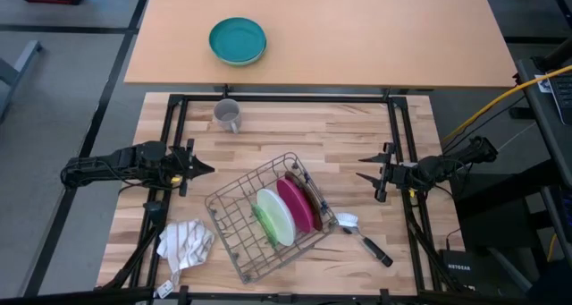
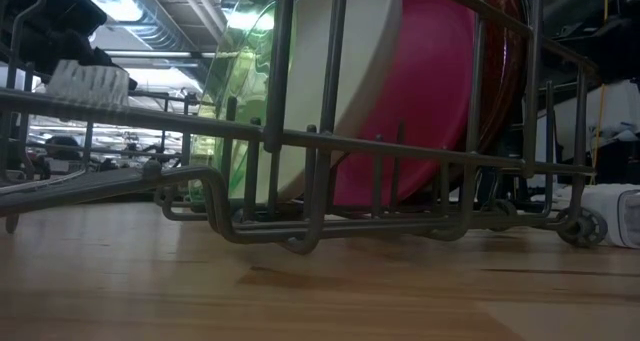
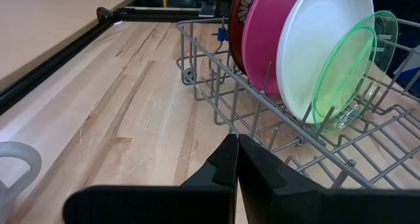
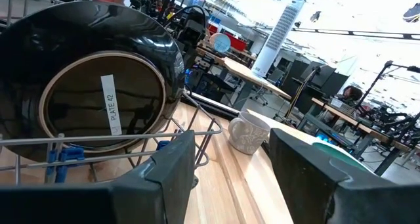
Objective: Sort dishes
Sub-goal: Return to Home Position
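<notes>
Homing step, as I judge it: all four plates are in the dish rack (image 1: 234, 217), so nothing is left to carry.

- Left gripper (image 1: 204, 169): at the left side of the bench (image 1: 295, 126), pointing at the rack, well apart from it. Jaws together, empty.
- Right gripper (image 1: 360, 167): at the right side, facing the rack's end. Jaws apart, empty.

To home cleanly, I'd draw each arm straight back along its own line, with no sideways sweep. The right arm sits nearer the dark red plate (image 3: 237, 14), so I'd back it away first and slowly. On the left, I'd watch the crumpled cloth (image 1: 185, 242) near the arm and the grey mug (image 1: 228, 116) farther up the bench. A nudge to the rack could tip the plates.

Rack contents, from the left arm's side to the right's: pale green plate (image 3: 354, 73), white plate (image 3: 328, 40), pink plate (image 3: 269, 33), then the dark red one. All stand on edge, packed close and leaning slightly. The rest of the rack is bare wire.

The teal bowl (image 1: 238, 41) is on the far desk, with nothing in it. A utensil (image 1: 362, 233) lies just beside the rack.
</notes>
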